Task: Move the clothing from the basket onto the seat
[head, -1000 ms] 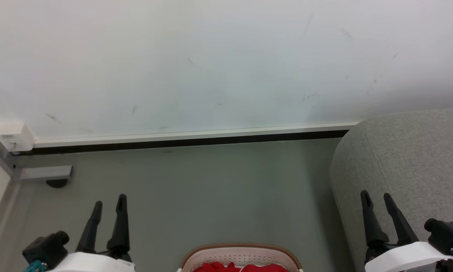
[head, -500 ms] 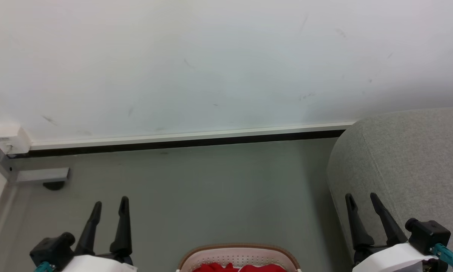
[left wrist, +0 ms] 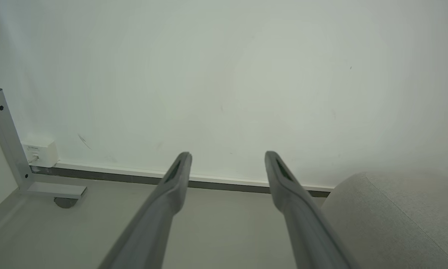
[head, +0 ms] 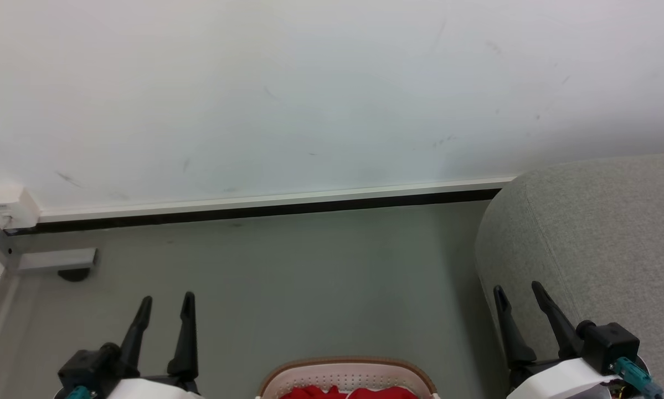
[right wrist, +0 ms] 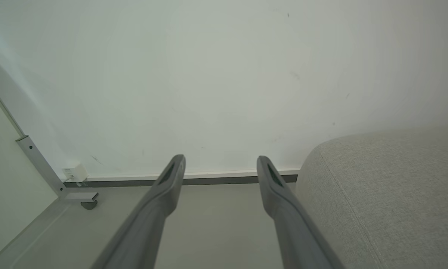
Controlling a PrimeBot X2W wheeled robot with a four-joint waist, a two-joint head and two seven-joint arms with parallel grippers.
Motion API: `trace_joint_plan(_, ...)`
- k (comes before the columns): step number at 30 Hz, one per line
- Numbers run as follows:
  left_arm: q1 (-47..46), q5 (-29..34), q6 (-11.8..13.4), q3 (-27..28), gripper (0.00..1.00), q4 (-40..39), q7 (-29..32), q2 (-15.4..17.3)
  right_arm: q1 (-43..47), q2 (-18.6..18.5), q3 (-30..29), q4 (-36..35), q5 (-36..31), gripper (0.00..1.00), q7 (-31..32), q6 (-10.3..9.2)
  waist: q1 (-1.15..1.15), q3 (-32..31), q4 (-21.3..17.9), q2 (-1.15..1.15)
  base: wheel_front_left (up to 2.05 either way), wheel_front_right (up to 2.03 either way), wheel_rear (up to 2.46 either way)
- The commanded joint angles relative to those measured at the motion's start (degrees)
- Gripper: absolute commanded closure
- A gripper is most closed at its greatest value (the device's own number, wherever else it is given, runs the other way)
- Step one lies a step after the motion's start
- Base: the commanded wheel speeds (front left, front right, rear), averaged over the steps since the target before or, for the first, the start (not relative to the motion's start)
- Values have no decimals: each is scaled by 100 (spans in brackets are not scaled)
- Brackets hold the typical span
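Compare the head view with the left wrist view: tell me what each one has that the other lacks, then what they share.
The head view adds the basket with red clothing inside and the open right gripper by the seat. The left wrist view adds a close look at the slots in the open left gripper's fingers. Shared: left gripper, seat, wall, skirting, floor, white box, frame foot.

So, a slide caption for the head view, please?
Left gripper and right gripper, both open, flank the basket of clothing; seat at right.
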Motion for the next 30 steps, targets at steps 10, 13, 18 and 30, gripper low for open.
trace_joint_plan(10,3,552,-17,22,0,5,-157,-10,-165,37,-3,45,-527,0,-151,-10,0,2,-48,0,0,0,0)
trace_joint_plan(13,0,631,-30,58,0,-77,-201,-24,-170,52,-6,44,-652,0,-183,-11,0,-1,-57,0,0,0,0)
trace_joint_plan(18,49,803,-32,98,0,-98,-234,-34,-181,75,20,48,-875,0,-230,-11,0,-6,-76,0,0,0,0)
trace_joint_plan(30,54,1126,-25,143,0,-67,-313,-58,-178,105,7,29,-1095,0,-316,-12,0,20,-92,0,0,0,0)
